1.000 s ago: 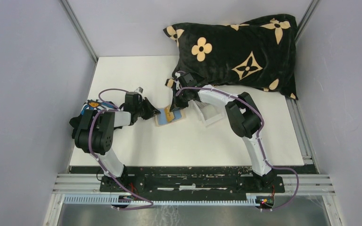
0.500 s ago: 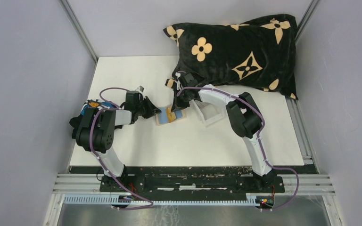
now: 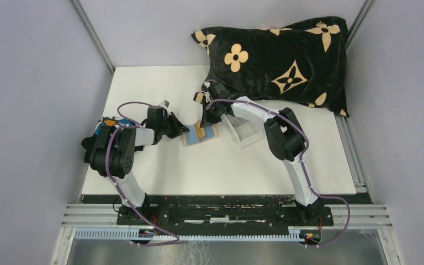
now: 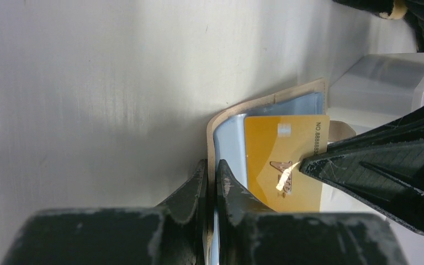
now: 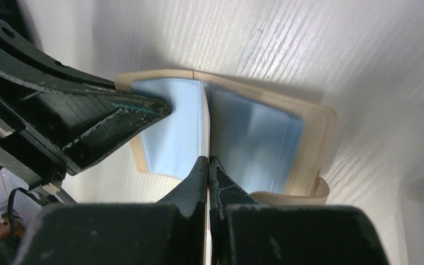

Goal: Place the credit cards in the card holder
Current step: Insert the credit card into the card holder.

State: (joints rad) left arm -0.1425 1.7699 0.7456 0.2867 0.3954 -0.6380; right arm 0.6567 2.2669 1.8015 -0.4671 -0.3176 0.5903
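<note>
The card holder (image 3: 208, 136) lies open on the white table, tan outside with pale blue sleeves (image 5: 254, 132) inside. My left gripper (image 4: 212, 167) is shut on the edge of its tan left flap (image 4: 265, 102) and holds that flap up. My right gripper (image 5: 207, 161) is shut on a yellow credit card (image 4: 279, 160), which stands on edge with its lower edge at the fold between the sleeves. In the top view the left gripper (image 3: 182, 130) is at the holder's left edge and the right gripper (image 3: 203, 124) is over its middle. Other cards show in the box right of the holder.
A clear plastic box (image 3: 244, 132) stands just right of the holder, close to the right arm. A black pillow with tan flowers (image 3: 281, 61) fills the back right of the table. Grey walls close in both sides.
Both grippers keep their holds. The right wrist has shifted very slightly toward the pillow with the card; the holder has barely moved.
</note>
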